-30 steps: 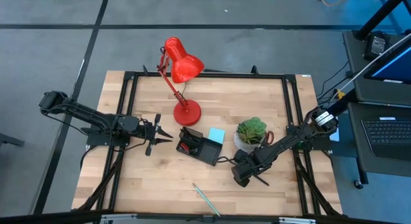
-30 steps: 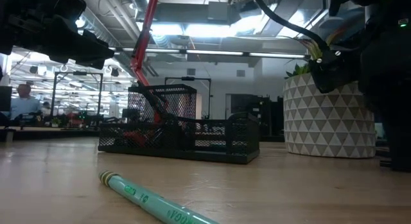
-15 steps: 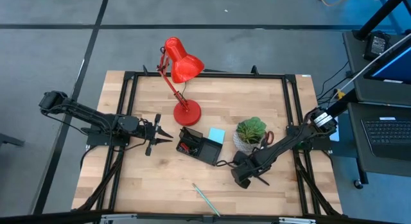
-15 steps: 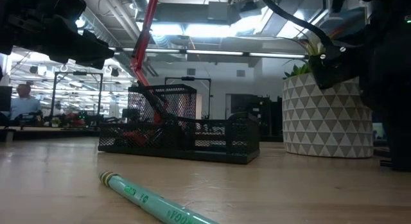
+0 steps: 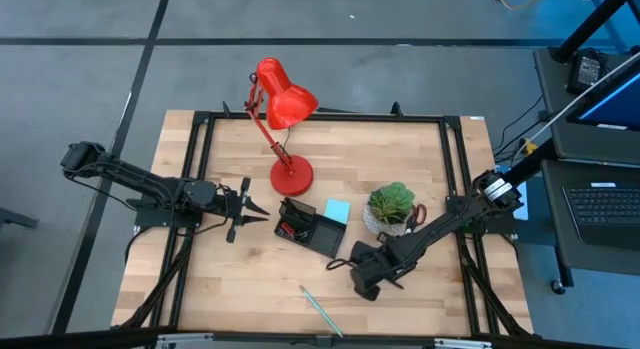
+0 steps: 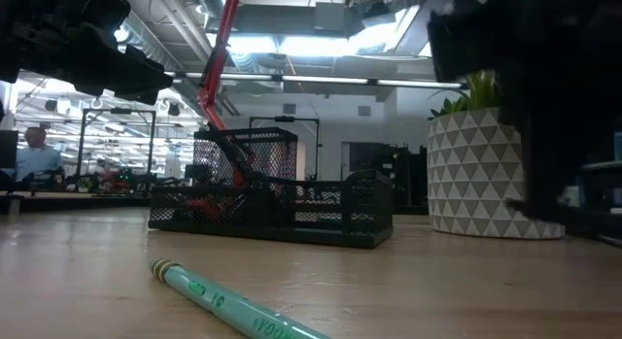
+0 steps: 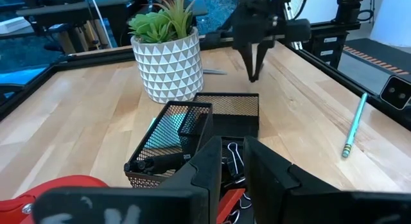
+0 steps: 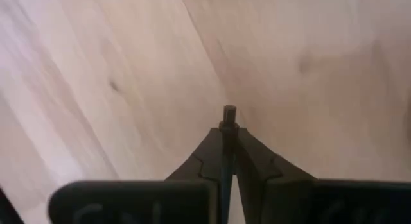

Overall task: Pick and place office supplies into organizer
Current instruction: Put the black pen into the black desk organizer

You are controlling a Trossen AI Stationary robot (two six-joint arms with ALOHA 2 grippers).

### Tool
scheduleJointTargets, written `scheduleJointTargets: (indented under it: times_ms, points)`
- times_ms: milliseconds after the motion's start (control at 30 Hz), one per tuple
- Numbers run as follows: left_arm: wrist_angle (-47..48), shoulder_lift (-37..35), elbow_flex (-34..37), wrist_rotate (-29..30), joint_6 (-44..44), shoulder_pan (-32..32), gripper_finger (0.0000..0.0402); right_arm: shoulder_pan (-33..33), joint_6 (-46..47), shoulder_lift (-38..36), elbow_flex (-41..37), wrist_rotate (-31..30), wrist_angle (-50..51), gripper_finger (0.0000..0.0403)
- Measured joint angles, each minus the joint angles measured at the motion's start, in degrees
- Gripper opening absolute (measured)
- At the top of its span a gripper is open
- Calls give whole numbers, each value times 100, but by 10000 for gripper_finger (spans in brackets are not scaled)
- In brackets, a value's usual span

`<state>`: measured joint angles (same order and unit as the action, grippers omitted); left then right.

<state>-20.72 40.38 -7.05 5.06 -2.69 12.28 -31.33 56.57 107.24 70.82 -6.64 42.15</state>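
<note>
My right gripper (image 5: 364, 279) points down over the near middle of the table, right of the black mesh organizer (image 5: 310, 229), and is shut on a thin dark pen (image 8: 228, 112). The left wrist view shows it (image 7: 253, 71) above the wood beyond the organizer (image 7: 192, 131). A teal pen (image 5: 322, 311) lies flat near the table's front edge. A light blue sticky-note pad (image 5: 337, 210) lies beside the organizer. Red scissor handles (image 5: 420, 211) show right of the plant pot. My left gripper (image 5: 246, 211) waits left of the organizer, slightly open, holding nothing. My right gripper pinches the thin dark pen between its two fingertips (image 8: 215, 144). The pen's end (image 8: 228, 111) sticks out just past the tips. The fingers come from above, pointing down. The pen looks clear of the table; how much of it lies back between the fingers is hidden.
A green plant in a white patterned pot (image 5: 392, 207) stands just beyond my right gripper. A red desk lamp (image 5: 285, 109) stands at the far middle, its round base (image 5: 291, 175) behind the organizer. Black clips lie in the organizer's near compartment (image 7: 232, 161). A black frame rail (image 5: 455, 189) borders the table.
My right gripper has risen from the table and gone toward the table's left, nearer the organizer, turning a little as it rose. In the low view its arm now fills the upper right.
</note>
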Motion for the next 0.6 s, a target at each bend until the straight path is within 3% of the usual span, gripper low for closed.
scheduleJointTargets:
  times_ms: [333, 600]
  points:
    - [1, 0, 0, 0, -1, 1, 59, 211, -1285, -17, 1168, -1110, 41, 28]
    - [4, -1, 0, 0, 1, 1, 59, 611, -3202, -33, 2134, -2867, -653, 29]
